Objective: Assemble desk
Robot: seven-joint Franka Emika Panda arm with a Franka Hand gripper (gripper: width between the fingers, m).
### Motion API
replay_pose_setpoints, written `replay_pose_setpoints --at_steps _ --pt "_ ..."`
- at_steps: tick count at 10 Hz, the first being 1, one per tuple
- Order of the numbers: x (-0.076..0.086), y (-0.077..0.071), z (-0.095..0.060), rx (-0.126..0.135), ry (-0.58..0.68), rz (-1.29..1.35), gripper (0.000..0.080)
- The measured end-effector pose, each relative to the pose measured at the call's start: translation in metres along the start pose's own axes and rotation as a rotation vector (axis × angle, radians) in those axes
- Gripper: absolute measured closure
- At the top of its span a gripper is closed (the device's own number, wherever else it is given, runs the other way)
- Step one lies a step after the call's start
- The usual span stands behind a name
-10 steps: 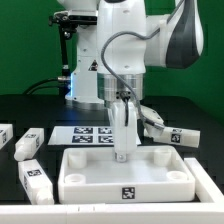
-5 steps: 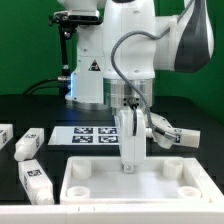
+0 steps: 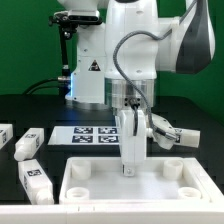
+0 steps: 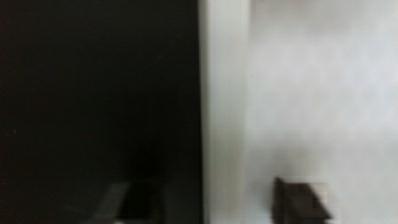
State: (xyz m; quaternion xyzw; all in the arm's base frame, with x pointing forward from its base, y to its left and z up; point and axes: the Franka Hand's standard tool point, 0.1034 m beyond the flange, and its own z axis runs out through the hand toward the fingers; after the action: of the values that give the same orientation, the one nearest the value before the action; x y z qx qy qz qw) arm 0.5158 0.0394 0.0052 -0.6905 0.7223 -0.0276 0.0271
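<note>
The white square desk panel (image 3: 105, 194) lies at the front of the black table, with round corner sockets and a tag on its front wall. My gripper (image 3: 128, 172) points straight down at the middle of the panel's far rim. In the wrist view the gripper (image 4: 205, 200) is open. Its dark fingertips (image 4: 295, 196) stand apart, with the edge between the white panel (image 4: 302, 90) and the dark table running between them. It holds nothing. Three legs lie at the exterior view's left (image 3: 28, 145) (image 3: 37, 182) (image 3: 4, 135). A fourth leg (image 3: 174, 135) lies at the right.
The marker board (image 3: 90, 135) lies flat behind the panel, in front of the white robot base (image 3: 88, 80). A black stand rises at the back left.
My gripper has moved toward the exterior view's right. The panel has shifted to the right and nearer the camera. Almost nothing changed in the last half second.
</note>
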Motion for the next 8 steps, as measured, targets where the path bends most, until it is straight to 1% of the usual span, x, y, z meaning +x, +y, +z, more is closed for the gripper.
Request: replay_pose_setpoints --at_steps 1,2,3,4,5,6,7,8 --pt "0.000 0.000 -0.001 0.001 -0.001 -0.001 0.0381" --pt "-0.002 -0.001 -0.010 0.010 -0.012 -0.034 0.0381" --pt "-0.008 0.004 -0.024 0.012 -0.031 -0.055 0.0216" --pt "-0.020 0.010 -0.034 -0.013 -0.051 -0.102 0.0170" --pt "-0.018 0.009 -0.033 -0.007 -0.048 -0.124 0.0170" --pt "-0.018 0.010 -0.031 -0.011 -0.045 -0.131 0.0153" --pt "-0.018 0.010 -0.031 -0.010 -0.045 -0.165 0.0153" --pt "-0.021 0.011 -0.032 -0.006 -0.049 -0.271 0.0151"
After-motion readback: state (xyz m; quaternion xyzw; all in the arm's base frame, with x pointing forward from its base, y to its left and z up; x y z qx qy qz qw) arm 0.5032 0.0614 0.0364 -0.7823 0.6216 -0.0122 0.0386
